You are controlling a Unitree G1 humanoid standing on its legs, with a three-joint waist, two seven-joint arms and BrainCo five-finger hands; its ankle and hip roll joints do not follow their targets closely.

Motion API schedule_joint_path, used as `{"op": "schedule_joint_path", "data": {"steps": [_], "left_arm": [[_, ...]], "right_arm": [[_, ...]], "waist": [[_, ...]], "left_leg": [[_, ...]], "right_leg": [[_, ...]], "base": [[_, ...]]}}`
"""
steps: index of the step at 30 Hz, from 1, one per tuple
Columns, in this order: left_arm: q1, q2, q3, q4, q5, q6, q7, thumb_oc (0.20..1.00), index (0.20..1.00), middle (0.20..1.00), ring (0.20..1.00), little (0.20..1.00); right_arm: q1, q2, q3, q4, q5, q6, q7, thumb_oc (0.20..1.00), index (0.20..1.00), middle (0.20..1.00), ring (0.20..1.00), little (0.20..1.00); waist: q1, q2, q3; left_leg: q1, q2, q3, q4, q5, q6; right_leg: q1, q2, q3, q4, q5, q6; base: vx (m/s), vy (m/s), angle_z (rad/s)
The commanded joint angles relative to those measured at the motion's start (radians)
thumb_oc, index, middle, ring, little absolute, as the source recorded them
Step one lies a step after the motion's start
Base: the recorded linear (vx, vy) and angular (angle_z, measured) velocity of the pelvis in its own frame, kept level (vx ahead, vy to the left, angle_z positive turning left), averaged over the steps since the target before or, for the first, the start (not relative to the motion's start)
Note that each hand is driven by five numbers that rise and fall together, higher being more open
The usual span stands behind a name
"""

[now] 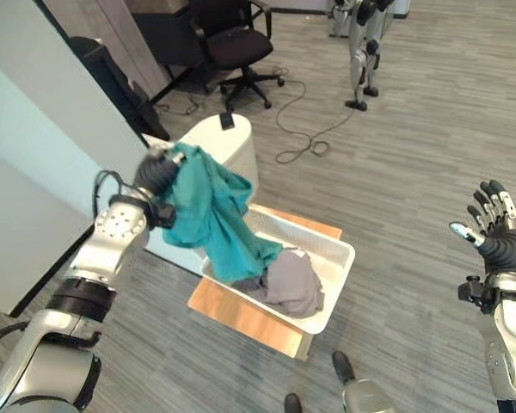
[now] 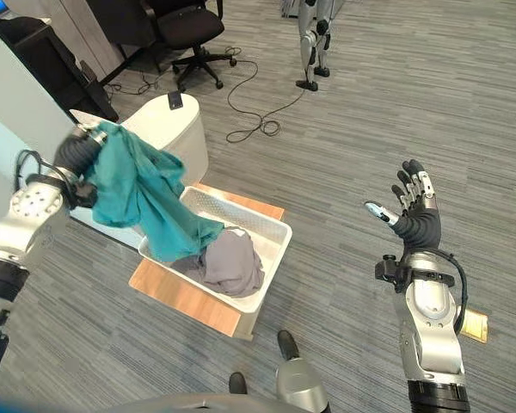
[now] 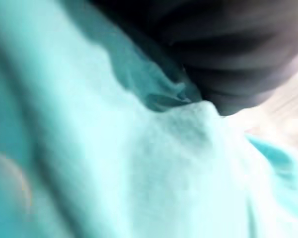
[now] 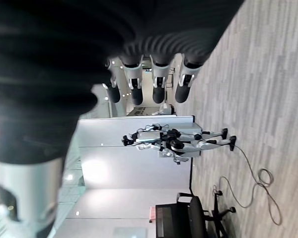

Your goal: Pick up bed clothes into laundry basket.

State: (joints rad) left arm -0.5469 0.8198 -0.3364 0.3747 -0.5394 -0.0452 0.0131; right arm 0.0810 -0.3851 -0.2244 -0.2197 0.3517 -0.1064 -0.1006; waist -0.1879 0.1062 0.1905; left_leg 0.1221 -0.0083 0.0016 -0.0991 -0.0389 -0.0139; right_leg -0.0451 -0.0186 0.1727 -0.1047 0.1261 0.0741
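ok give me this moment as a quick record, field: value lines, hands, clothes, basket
left hand: raised over the basket's near-left end, under the teal cloth, fingers hidden
teal cloth: draped from the left hand, lower end hanging into the basket
grey cloth: lying inside the basket
laundry basket: white, on a low wooden stand
right hand: open, held up off to the right, holding nothing

Even, bright indoor light falls on the grey plank floor point(image 1: 396, 215), with only faint shadows. The teal cloth point(image 3: 114, 163), pressed right against the left hand point(image 1: 155, 176), is a soft blur. Ceiling lamps glare on a far partition wall point(image 4: 134, 173) beyond the right hand point(image 4: 149, 74).
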Motion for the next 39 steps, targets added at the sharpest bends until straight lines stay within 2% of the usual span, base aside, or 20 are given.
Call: {"op": "schedule_joint_path", "data": {"steps": [1,5,8,15,16,23,26,27,28,31,33,34,35,39], "left_arm": [[-0.086,-0.014,-0.017,0.022,0.073,-0.017,-0.021,0.200,0.200,0.200,0.200,0.200],[-0.082,-0.162,-0.026,0.076,0.110,-0.004,-0.007,0.200,0.200,0.200,0.200,0.200],[-0.104,-0.232,-0.031,0.124,0.134,-0.005,0.010,0.200,0.200,0.200,0.200,0.200],[-0.126,-0.311,-0.036,0.193,0.154,-0.006,0.026,0.200,0.200,0.200,0.200,0.200],[-0.152,-0.316,-0.056,0.249,0.199,0.006,0.007,1.000,1.000,1.000,1.000,1.000],[-0.181,-0.256,-0.075,0.267,0.250,0.011,-0.017,1.000,1.000,1.000,1.000,1.000],[-0.190,-0.179,-0.101,0.256,0.271,0.023,-0.062,1.000,1.000,1.000,1.000,1.000],[-0.204,-0.133,-0.135,0.251,0.287,0.036,-0.108,1.000,1.000,1.000,1.000,1.000],[-0.207,-0.130,-0.137,0.251,0.286,0.037,-0.111,1.000,1.000,1.000,1.000,1.000],[-0.271,0.101,-0.249,0.158,0.260,0.041,-0.228,1.000,1.000,1.000,1.000,1.000],[-0.273,0.202,-0.266,0.091,0.220,0.029,-0.253,1.000,1.000,1.000,1.000,1.000],[-0.273,0.202,-0.266,0.091,0.220,0.029,-0.253,1.000,1.000,1.000,1.000,1.000],[-0.255,0.318,-0.272,-0.002,0.170,0.017,-0.288,1.000,1.000,1.000,1.000,1.000],[-0.209,0.455,-0.272,-0.088,0.117,0.000,-0.333,1.000,1.000,1.000,1.000,1.000]], "right_arm": [[-0.016,-0.005,-0.005,-0.060,-0.019,-0.051,0.012,1.000,1.000,1.000,1.000,1.000],[-0.005,0.000,0.020,-0.072,-0.033,-0.042,0.025,1.000,1.000,1.000,1.000,1.000],[0.007,0.001,0.030,-0.070,-0.037,-0.036,0.026,1.000,1.000,1.000,1.000,1.000],[0.020,0.001,0.039,-0.075,-0.036,-0.029,0.033,1.000,1.000,1.000,1.000,1.000],[0.030,-0.004,0.039,-0.079,-0.037,-0.026,0.036,1.000,1.000,1.000,1.000,1.000],[0.043,-0.012,0.027,-0.080,-0.036,-0.026,0.042,1.000,1.000,1.000,1.000,1.000],[0.051,-0.017,0.024,-0.076,-0.037,-0.021,0.051,1.000,1.000,1.000,1.000,1.000],[0.051,-0.025,0.022,-0.075,-0.038,-0.017,0.052,1.000,1.000,1.000,1.000,1.000],[0.050,-0.022,0.021,-0.075,-0.038,-0.017,0.052,1.000,1.000,1.000,1.000,1.000],[0.047,-0.035,0.017,-0.079,-0.020,-0.016,0.076,1.000,1.000,1.000,1.000,1.000],[0.044,-0.034,0.017,-0.076,-0.013,-0.022,0.083,1.000,1.000,1.000,1.000,1.000],[0.044,-0.034,0.017,-0.076,-0.013,-0.022,0.083,1.000,1.000,1.000,1.000,1.000],[0.044,-0.033,0.018,-0.069,-0.004,-0.028,0.090,1.000,1.000,1.000,1.000,1.000],[0.034,-0.036,0.027,-0.062,0.013,-0.038,0.102,1.000,1.000,1.000,1.000,1.000]], "waist": [[0.000,0.002,-0.031],[-0.009,-0.004,-0.022],[-0.021,-0.004,-0.014],[-0.040,-0.002,-0.003],[-0.053,0.000,0.004],[-0.060,0.009,0.008],[-0.051,0.017,0.005],[-0.049,0.023,0.003],[-0.049,0.021,0.003],[-0.033,0.036,-0.004],[-0.021,0.038,-0.007],[-0.021,0.038,-0.007],[-0.009,0.037,-0.012],[0.013,0.038,-0.017]], "left_leg": [[-0.010,0.002,0.001,0.012,0.007,-0.024],[-0.013,0.002,-0.001,0.012,0.006,-0.025],[-0.019,0.002,0.000,0.012,0.006,-0.024],[-0.030,0.003,0.015,0.012,0.006,-0.026],[-0.038,0.005,0.028,0.012,0.006,-0.027],[-0.040,0.004,0.040,0.012,0.006,-0.028],[-0.037,0.003,0.037,0.012,0.006,-0.029],[-0.036,0.002,0.035,0.012,0.008,-0.029],[-0.036,0.002,0.034,0.012,0.007,-0.029],[-0.029,0.001,0.024,0.012,0.009,-0.031],[-0.028,0.001,0.017,0.012,0.011,-0.033],[-0.028,0.001,0.017,0.012,0.011,-0.033],[-0.028,0.000,0.009,0.012,0.014,-0.035],[-0.030,0.000,-0.004,0.012,0.027,-0.039]], "right_leg": [[0.068,-0.058,-0.029,0.081,-0.138,0.088],[0.068,-0.058,-0.031,0.083,-0.143,0.083],[0.058,-0.058,-0.030,0.090,-0.144,0.082],[0.042,-0.057,-0.019,0.086,-0.140,0.082],[0.030,-0.055,-0.010,0.084,-0.133,0.083],[0.026,-0.055,-0.001,0.078,-0.127,0.088],[0.032,-0.056,-0.006,0.074,-0.127,0.089],[0.035,-0.055,-0.008,0.073,-0.127,0.090],[0.036,-0.056,-0.009,0.073,-0.127,0.090],[0.051,-0.062,-0.020,0.066,-0.126,0.096],[0.056,-0.063,-0.028,0.063,-0.126,0.098],[0.056,-0.063,-0.028,0.063,-0.126,0.098],[0.061,-0.065,-0.036,0.060,-0.123,0.101],[0.067,-0.066,-0.049,0.059,-0.115,0.104]], "base": [[0.03,0.009,0.04],[0.01,0.001,0.00],[0.00,0.000,0.00],[0.00,0.000,-0.03],[0.00,0.000,-0.12],[0.01,0.001,-0.05],[0.00,0.000,0.00],[0.00,0.000,0.00],[0.00,0.000,0.00],[0.00,-0.023,0.06],[0.00,-0.020,0.06],[-0.01,-0.029,0.13],[0.00,-0.028,0.15],[-0.03,-0.027,0.10]]}}
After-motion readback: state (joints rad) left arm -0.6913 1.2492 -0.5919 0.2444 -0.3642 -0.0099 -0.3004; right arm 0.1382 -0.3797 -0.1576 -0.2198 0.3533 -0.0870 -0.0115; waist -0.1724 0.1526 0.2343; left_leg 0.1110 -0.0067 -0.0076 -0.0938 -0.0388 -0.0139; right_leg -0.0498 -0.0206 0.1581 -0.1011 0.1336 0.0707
